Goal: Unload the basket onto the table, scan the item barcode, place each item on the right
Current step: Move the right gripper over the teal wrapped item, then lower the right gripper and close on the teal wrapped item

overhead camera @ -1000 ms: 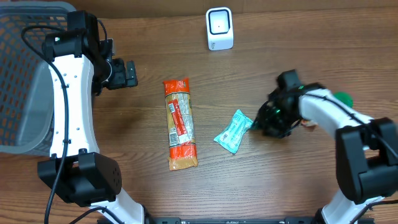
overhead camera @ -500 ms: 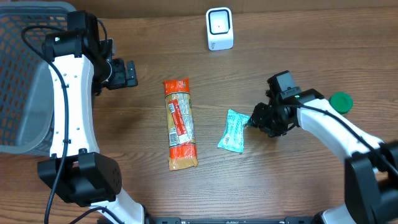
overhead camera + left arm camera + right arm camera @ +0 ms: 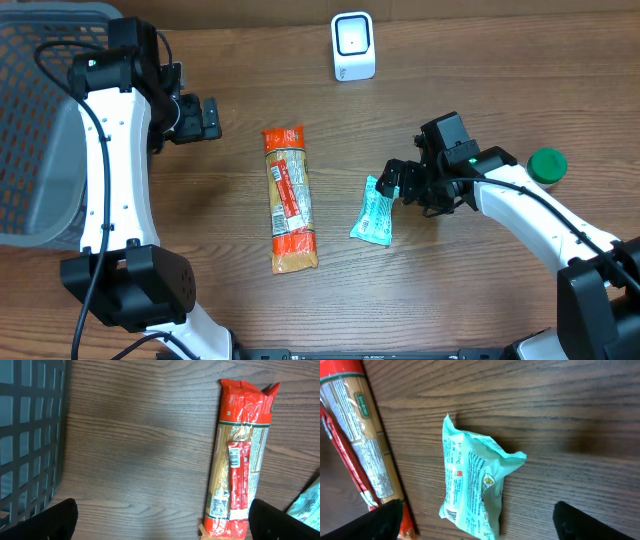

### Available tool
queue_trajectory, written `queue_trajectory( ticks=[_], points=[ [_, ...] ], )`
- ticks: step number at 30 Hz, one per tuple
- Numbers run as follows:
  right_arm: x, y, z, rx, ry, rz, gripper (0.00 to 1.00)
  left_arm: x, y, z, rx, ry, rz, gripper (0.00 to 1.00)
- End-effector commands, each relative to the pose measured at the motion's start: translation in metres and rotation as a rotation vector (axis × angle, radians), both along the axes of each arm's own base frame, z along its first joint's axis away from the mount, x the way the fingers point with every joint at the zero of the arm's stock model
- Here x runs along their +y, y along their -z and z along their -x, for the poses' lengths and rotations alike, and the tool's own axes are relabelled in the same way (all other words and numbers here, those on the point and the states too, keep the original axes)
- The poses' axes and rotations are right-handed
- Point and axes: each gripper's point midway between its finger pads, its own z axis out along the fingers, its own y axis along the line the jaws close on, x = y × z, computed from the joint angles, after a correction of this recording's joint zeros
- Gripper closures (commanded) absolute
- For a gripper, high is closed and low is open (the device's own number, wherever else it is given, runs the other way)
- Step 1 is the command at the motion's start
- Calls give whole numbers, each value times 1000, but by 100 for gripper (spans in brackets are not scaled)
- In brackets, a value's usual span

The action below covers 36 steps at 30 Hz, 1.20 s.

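Teal packet (image 3: 373, 213) lies ungripped on the table (image 3: 450, 300), well apart from the scanner (image 3: 353, 46), with right gripper (image 3: 396, 183) and left gripper (image 3: 211, 118) jaws open and empty; scanning not yet done.

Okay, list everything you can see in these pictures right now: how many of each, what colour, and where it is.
scanner: one, white, far side of the table, centre
pasta packet: one, orange-red, lying flat mid-table
teal packet: one, teal, flat on the table right of the pasta packet
green round thing: one, green, far right; cannot tell what it is
basket: one, grey mesh, left edge
table: one, brown wood
left gripper: one, black, open and empty, beside the basket
right gripper: one, black, open, at the teal packet
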Motion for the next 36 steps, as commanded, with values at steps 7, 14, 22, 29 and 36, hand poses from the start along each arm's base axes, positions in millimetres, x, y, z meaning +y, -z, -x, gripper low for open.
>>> queue_trajectory(
  ticks=[7, 14, 22, 29, 36],
  points=[
    [-1, -2, -1, -17, 2, 3, 38, -2, -14, -1, -44, 18, -3, 0],
    [-1, -2, 0, -14, 6, 2, 45, -2, -14, -1, -44, 18, -3, 0],
    [9, -1, 6, -12, -23, 2, 47, -2, -14, -1, -44, 18, -3, 0],
    [9, 1, 8, 18, 33, -2, 46, -2, -14, -1, -44, 18, -3, 0],
    [9, 4, 8, 28, 33, 3, 47, -2, -14, -1, -44, 18, -3, 0]
  ],
)
